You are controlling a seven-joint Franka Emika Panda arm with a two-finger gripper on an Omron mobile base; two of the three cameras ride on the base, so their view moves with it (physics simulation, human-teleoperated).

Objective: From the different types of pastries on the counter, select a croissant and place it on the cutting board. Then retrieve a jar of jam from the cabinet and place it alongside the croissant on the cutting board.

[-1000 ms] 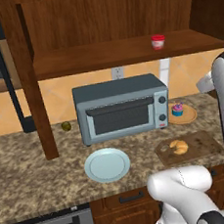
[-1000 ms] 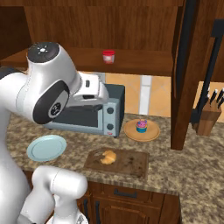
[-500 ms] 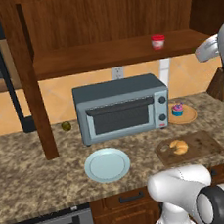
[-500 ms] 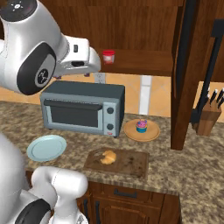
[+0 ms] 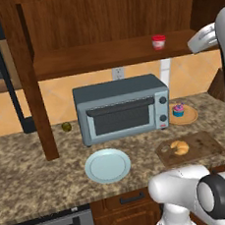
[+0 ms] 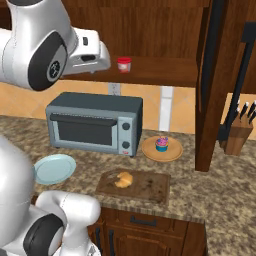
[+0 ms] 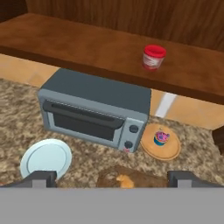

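Up on the cabinet shelf [image 6: 150, 75] sits the jam jar [image 6: 124, 64]; croissant [image 6: 123, 179] lies on the cutting board [image 6: 150, 187]. Tool [image 7: 112, 178] hangs wide open, holding nothing.

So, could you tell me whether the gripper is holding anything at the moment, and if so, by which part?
Nothing is held. The gripper is open with nothing between its fingertips; the croissant lies on the cutting board, and the jam jar stands on the cabinet shelf.

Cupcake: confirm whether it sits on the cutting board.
No, the cupcake sits on a round tan plate, while the cutting board holds the croissant.
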